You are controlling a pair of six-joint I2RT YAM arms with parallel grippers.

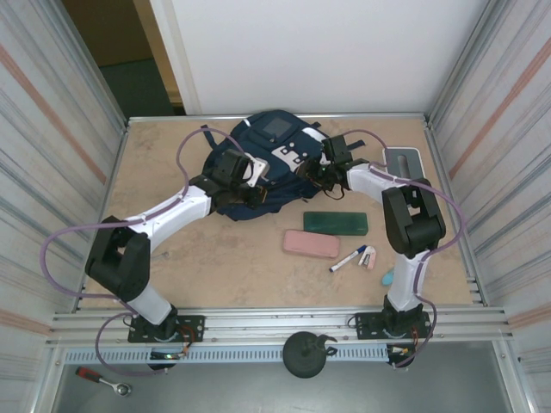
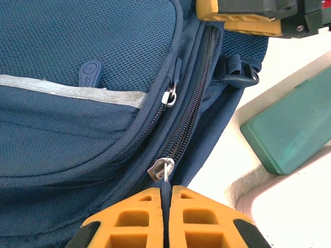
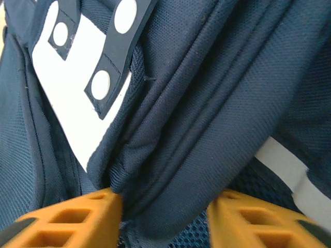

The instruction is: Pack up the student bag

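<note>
The student bag [image 1: 258,136], a navy-blue backpack, lies at the back middle of the table. My left gripper [image 1: 251,184] rests on its near side. In the left wrist view it [image 2: 166,189] is shut on the dark blue pull tab of a silver zipper slider [image 2: 161,168] on the closed main zipper. My right gripper [image 1: 310,167] is at the bag's right side. In the right wrist view its orange fingers [image 3: 77,217] are closing on a thick fold of navy fabric [image 3: 201,155], beside a white buckle patch [image 3: 67,93].
A green case [image 1: 336,223] and a pink case [image 1: 311,243] lie in front of the bag, with a marker [image 1: 348,258] and a small pink-white item [image 1: 368,256] to their right. A white-grey box [image 1: 403,162] sits at the right wall. Corrugated walls close in both sides.
</note>
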